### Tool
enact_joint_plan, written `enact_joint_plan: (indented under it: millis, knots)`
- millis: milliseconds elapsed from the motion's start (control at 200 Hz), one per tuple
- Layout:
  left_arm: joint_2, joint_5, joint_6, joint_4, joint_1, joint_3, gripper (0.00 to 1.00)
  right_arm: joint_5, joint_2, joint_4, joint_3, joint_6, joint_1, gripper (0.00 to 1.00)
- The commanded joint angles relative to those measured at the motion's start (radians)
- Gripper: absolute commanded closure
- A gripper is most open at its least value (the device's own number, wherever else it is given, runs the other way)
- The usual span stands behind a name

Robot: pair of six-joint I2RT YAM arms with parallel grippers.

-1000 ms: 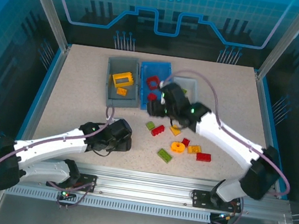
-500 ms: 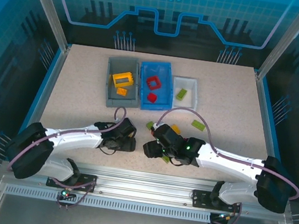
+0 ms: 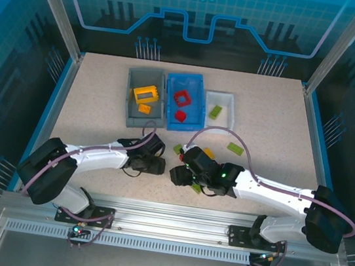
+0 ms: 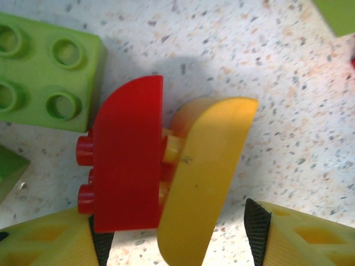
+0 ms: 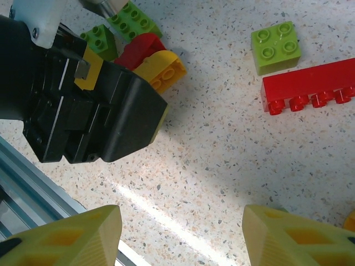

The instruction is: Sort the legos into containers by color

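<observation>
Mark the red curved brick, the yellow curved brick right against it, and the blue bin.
red curved brick (image 4: pixel 130 158), left wrist view, middle of its smooth red face.
yellow curved brick (image 4: pixel 208 163), left wrist view, middle of its smooth yellow face.
blue bin (image 3: pixel 195 112), top external view, bare floor near its right wall.

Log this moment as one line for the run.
left hand: open, astride red brick touching yellow brick | right hand: open, empty
</observation>
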Motion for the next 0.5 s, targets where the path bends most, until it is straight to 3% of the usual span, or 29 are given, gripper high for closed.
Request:
enact_joint_plan:
  millis: [0,185,325,495]
  knots:
    - [0.009,0.012,0.013,0.017,-0.034,0.029,0.38,0.027,-0.035,-0.011,-0.002,0.02,-0.006,0.4]
    - [0.006,-0.024,-0.104,-0.011,-0.089,0.019,0.4,0.026,-0.058,-0.015,-0.015,0.017,-0.027,0.4]
    - [-0.036,0.003,-0.114,0.047,-0.113,0.011,0.44,0.026,-0.068,-0.026,-0.018,0.014,-0.042,0.4]
    - [-0.115,-0.08,-0.084,-0.165,-0.136,0.159,0.46,0.032,-0.108,-0.029,-0.038,0.02,-0.062,0.4]
